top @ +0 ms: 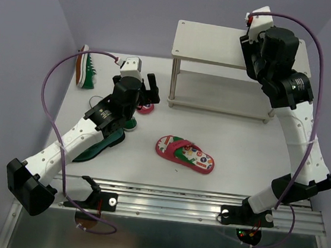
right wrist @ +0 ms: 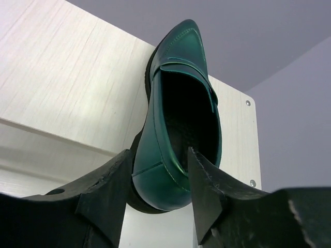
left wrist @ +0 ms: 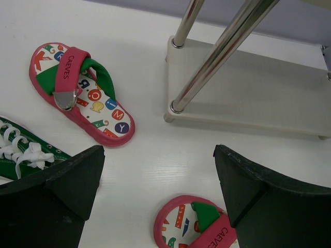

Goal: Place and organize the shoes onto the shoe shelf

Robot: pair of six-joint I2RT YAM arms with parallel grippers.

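Observation:
My right gripper (right wrist: 152,170) is half open around the heel of a shiny dark teal loafer (right wrist: 178,103), one finger inside it and one outside, over the top board of the pale shoe shelf (right wrist: 67,88). The shelf (top: 216,45) stands at the back. My left gripper (left wrist: 158,186) is open well above a red flip-flop (left wrist: 194,227) that lies near the shelf's front left leg (top: 146,107). The second flip-flop (top: 185,154) lies mid-table. A green sneaker (left wrist: 26,155) lies beside my left finger. Another sneaker (top: 87,67) stands on edge at the far left. The second loafer (top: 100,143) lies under my left arm.
The shelf's metal legs (left wrist: 222,51) and lower board (left wrist: 258,93) are close ahead of my left gripper. The left wall runs beside the sneaker on edge. The metal rail (top: 192,202) with the arm bases spans the near edge.

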